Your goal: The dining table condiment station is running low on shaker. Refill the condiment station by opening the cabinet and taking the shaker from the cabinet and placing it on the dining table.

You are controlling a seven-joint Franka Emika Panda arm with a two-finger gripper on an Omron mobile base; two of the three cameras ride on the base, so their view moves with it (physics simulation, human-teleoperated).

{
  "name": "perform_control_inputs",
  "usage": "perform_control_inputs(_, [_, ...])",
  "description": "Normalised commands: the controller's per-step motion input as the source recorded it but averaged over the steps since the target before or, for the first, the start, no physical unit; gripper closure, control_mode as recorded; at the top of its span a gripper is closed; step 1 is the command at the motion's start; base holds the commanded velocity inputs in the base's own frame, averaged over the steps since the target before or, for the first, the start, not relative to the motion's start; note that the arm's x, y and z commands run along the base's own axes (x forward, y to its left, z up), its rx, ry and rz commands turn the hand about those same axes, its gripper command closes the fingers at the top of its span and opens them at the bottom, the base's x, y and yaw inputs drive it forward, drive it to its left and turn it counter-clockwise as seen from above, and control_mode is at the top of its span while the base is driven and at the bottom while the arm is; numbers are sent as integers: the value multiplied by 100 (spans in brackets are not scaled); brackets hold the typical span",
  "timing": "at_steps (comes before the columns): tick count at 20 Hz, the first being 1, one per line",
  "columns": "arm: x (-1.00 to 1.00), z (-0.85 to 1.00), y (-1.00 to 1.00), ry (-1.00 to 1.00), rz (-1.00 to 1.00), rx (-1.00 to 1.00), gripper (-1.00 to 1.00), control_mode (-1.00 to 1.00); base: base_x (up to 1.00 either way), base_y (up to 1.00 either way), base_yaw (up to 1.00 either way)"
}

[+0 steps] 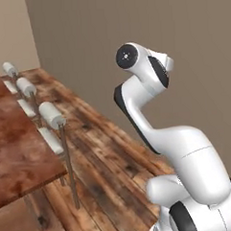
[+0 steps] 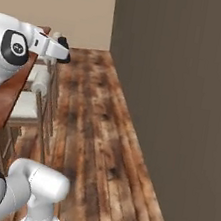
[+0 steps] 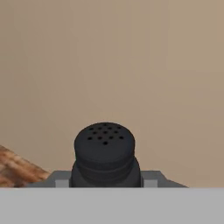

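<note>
A black shaker (image 3: 104,151) with a perforated domed top stands between my fingertips in the hand view, and my gripper (image 3: 105,178) is shut on it. In the right base view the gripper (image 2: 63,50) is held high at the end of the arm, with the dark shaker (image 2: 65,43) at its tip, pointing toward a beige wall. The dining table (image 1: 13,142), with its glossy reddish-brown top, lies to the left of the arm, and its edge (image 2: 11,92) also appears behind the arm. The cabinet and the condiment station are out of view.
Chairs with white cushions (image 1: 51,115) on thin wooden legs line the table's near side, and one chair (image 2: 36,83) stands just below the gripper. A dark brown wall (image 2: 176,92) runs along the right. Plank floor (image 1: 105,151) lies open between the chairs and the wall.
</note>
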Motion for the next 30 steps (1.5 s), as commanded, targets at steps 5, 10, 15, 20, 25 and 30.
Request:
perform_control_inputs(5, [0,0,0,0,0,0,100,100,96,-94,37])
perform_control_inputs(10, [0,0,0,0,0,0,100,100,100,-69,42])
perform_control_inputs(15, [0,0,0,0,0,0,100,100,100,-69,46])
perform_control_inputs(20, [0,0,0,0,0,0,100,100,100,-59,44])
perform_control_inputs(25, [0,0,0,0,0,0,100,100,100,-52,43])
perform_control_inputs(30, [0,0,0,0,0,0,100,100,100,-53,43])
